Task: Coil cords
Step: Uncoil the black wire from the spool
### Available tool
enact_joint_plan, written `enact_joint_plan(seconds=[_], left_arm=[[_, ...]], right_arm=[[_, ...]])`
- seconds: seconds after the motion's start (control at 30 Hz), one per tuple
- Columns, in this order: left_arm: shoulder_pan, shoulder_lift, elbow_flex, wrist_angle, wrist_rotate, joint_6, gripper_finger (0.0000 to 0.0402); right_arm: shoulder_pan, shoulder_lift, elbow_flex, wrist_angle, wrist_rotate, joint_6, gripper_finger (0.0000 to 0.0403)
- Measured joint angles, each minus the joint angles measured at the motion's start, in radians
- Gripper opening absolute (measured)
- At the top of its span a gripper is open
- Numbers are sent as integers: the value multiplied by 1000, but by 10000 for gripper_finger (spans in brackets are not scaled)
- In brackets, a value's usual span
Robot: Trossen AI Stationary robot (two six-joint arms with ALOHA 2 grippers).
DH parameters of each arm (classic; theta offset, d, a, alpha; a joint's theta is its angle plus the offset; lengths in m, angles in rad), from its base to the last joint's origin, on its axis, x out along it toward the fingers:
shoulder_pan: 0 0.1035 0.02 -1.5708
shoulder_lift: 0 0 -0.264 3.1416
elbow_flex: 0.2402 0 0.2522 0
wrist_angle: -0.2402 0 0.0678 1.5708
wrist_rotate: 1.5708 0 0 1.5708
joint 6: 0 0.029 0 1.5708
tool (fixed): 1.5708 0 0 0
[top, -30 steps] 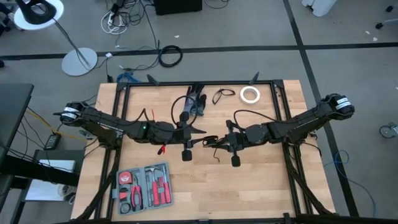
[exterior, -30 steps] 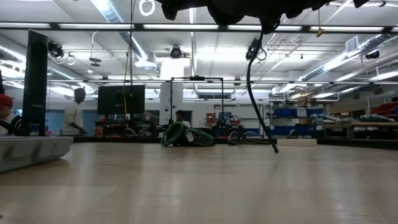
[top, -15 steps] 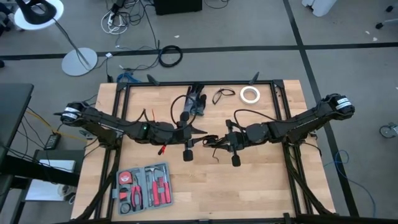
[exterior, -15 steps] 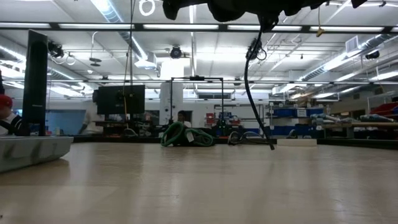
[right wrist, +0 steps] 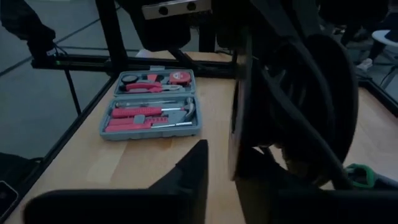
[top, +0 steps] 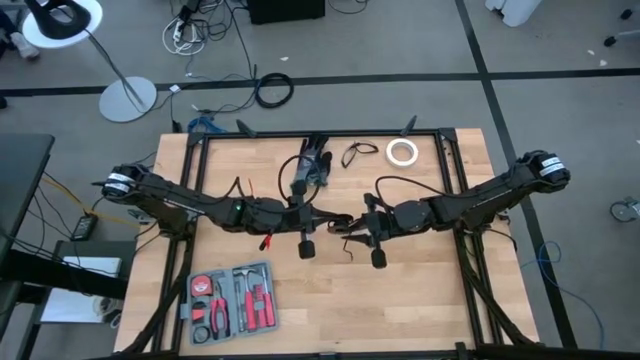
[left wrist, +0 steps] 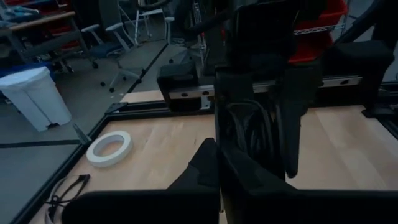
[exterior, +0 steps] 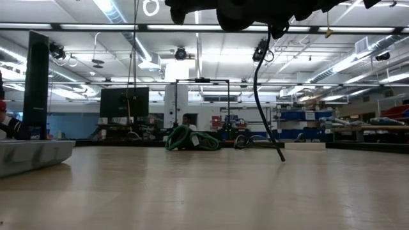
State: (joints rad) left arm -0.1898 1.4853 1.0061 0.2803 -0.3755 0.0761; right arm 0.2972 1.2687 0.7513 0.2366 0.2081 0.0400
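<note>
The two tools are seen meeting above the middle of the wooden counter (top: 420,290) in the high view, the left tool (top: 318,222) and the right tool (top: 350,227) almost tip to tip. The black cord bundle (top: 338,226) is held up between them, off the counter, with a loose tail (exterior: 263,102) hanging down in the low view. The left tool is clenched, its fingers (left wrist: 249,180) pressed onto the cord strands (left wrist: 249,127) in its wrist view. The right tool is starting to open, though the coiled cord (right wrist: 311,106) is seen against its fingers (right wrist: 193,168). A pair of glasses (top: 356,153) is lying near the far edge beside a white tape roll (top: 402,151), and a tool case (top: 230,300) is lying near the front left
</note>
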Motion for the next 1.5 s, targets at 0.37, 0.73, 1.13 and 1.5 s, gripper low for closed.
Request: enact_joint_plan(seconds=[0.37,0.73,1.13,1.5], left_arm=[[-21,-68,-3,-197,-30,102,0],[-56,-80,-1,-176,-88,347,0],[-61,-79,-1,-141,-111,351,0],[-62,-79,0,-104,-140,354,0]], right_arm=[[71,-160,4,-222,40,86,129],[119,-96,2,-256,269,62,128],[95,-21,2,-128,296,10,123],[87,0,0,-43,295,-5,12]])
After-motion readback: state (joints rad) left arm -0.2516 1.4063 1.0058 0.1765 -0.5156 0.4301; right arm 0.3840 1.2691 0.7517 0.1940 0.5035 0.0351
